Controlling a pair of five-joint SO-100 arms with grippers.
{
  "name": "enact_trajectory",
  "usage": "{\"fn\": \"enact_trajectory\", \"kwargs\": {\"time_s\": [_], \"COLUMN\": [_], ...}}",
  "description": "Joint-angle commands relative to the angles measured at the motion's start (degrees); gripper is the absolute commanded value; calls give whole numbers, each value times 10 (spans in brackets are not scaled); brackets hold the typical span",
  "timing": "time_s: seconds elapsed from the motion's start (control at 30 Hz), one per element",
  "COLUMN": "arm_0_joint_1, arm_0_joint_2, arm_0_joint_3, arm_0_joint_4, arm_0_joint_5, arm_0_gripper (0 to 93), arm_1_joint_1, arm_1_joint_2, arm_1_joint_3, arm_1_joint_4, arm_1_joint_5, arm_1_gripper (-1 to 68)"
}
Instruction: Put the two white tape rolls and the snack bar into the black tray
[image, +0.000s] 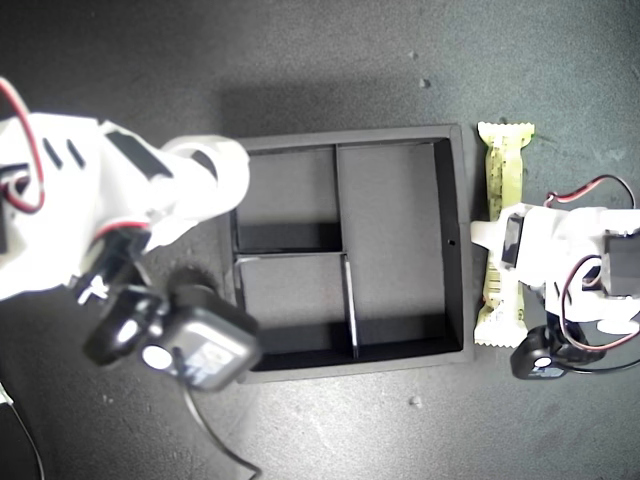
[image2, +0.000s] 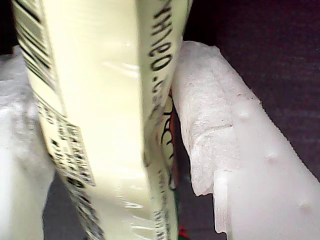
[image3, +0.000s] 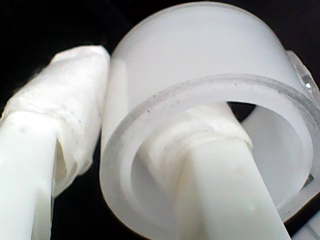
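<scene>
The black tray (image: 455, 240) sits mid-table, and the compartments that show hold nothing. The snack bar (image: 502, 160) lies along the tray's outer wall at the exterior view's right. My first gripper (image: 497, 240) is shut on the snack bar at its middle. In the first wrist view the cream wrapper (image2: 100, 100) is pinched between the padded fingers (image2: 205, 130). One white tape roll (image: 215, 165) hangs over the tray's wall at the exterior view's left. My second gripper (image3: 120, 140) is shut on it, one finger through the roll's (image3: 200, 50) centre. The other tape roll is out of view.
The second arm's dark camera housing (image: 190, 345) overhangs the tray's near corner at the exterior view's left. Red and black cables (image: 585, 190) loop around the first arm. The table (image: 330, 60) is dark, with a few small specks.
</scene>
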Motion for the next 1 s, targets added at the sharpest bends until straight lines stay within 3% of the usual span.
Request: {"fn": "enact_trajectory", "kwargs": {"time_s": [0.0, 0.4, 0.67, 0.83, 0.97], "arm_0_joint_1": [10, 25, 32, 42, 43], "arm_0_joint_2": [-75, -228, -323, -416, -549], "arm_0_joint_3": [-73, -173, -281, -438, -685], "arm_0_joint_4": [-18, 14, 25, 119, 250], "arm_0_joint_5": [3, -23, -25, -28, -36], "arm_0_gripper": [3, 8, 11, 11, 11], "arm_1_joint_1": [3, -47, -69, -78, -82], "arm_1_joint_2": [3, 3, -77, -172, -177], "arm_1_joint_3": [-11, -342, -530, -602, -589], "arm_1_joint_4": [16, 295, 227, 210, 201], "arm_1_joint_5": [-14, -76, -81, -65, -58], "arm_1_gripper": [63, 37, 42, 41, 43]}}
